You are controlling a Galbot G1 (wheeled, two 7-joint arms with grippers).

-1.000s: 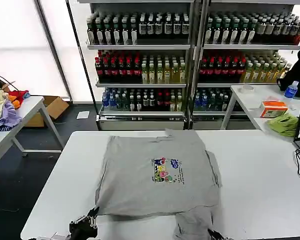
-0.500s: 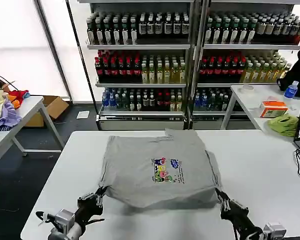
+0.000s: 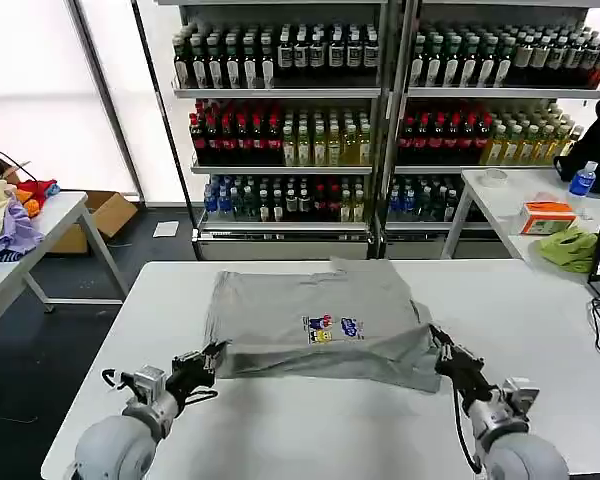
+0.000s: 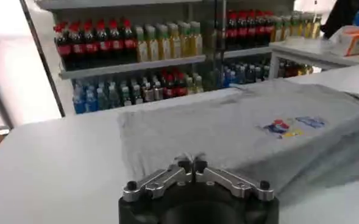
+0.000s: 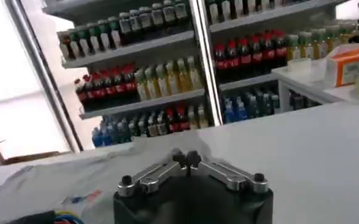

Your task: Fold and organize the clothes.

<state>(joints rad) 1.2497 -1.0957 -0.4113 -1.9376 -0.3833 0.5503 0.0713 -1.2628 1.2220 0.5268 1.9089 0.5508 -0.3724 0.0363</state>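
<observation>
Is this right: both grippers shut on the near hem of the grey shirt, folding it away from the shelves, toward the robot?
Direction is wrong. In the head view the left gripper and right gripper, both shut on the grey shirt, carry its near hem toward the shelves, away from the robot.

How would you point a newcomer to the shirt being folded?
On the white table facing the drink shelves lies one grey shirt. The left gripper and right gripper pinch its near edge. Its multicoloured chest print distinguishes it.

shirts: 1 (image 3: 315, 320) | grippers: 2 — left (image 3: 212, 356), right (image 3: 442, 346) | tables: 3 (image 3: 310, 440)
</observation>
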